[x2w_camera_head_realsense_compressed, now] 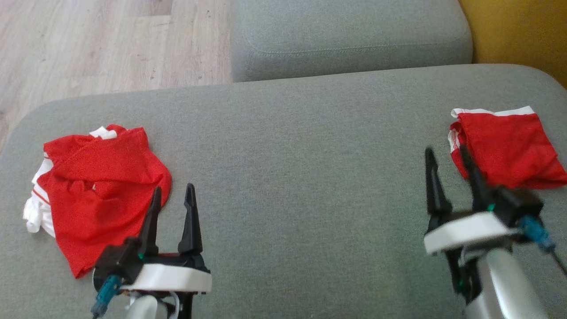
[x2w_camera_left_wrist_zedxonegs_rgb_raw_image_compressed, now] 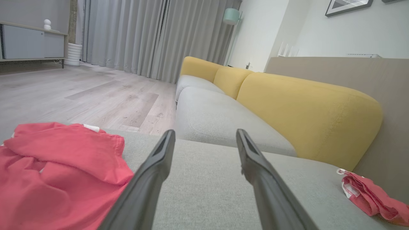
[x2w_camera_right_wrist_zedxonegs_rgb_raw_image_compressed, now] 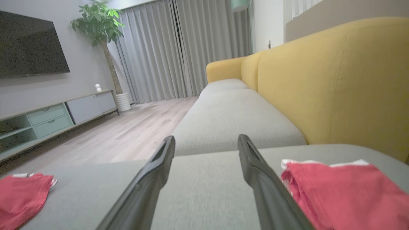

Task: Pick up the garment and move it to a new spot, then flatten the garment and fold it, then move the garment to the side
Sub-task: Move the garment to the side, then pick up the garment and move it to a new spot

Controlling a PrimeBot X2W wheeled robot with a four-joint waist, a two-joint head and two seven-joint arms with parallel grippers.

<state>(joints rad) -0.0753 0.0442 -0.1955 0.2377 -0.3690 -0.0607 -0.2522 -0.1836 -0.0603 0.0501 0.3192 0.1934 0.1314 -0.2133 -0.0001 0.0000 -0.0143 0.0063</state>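
Looking down from the head camera, I see my left claw (x2w_camera_head_realsense_compressed: 173,188) spread wide and empty at the edge of the crumpled red garment (x2w_camera_head_realsense_compressed: 97,186) on the grey sofa cushion (x2w_camera_head_realsense_compressed: 288,155). My right claw (x2w_camera_head_realsense_compressed: 445,149), equally wide and empty, hangs just beside a folded red garment (x2w_camera_head_realsense_compressed: 505,146).

The crumpled garment (x2w_camera_head_realsense_compressed: 102,195) was thin red cloth, matt and creased, with white trim. The folded garment (x2w_camera_head_realsense_compressed: 505,148) looked alike. The seat cushion (x2w_camera_head_realsense_compressed: 301,177) was grey woven fabric, slightly rough. The floor (x2w_camera_head_realsense_compressed: 88,53) was pale wood-grain planking. The left gripper (x2w_camera_head_realsense_compressed: 173,189) had dark matt plastic jaws.
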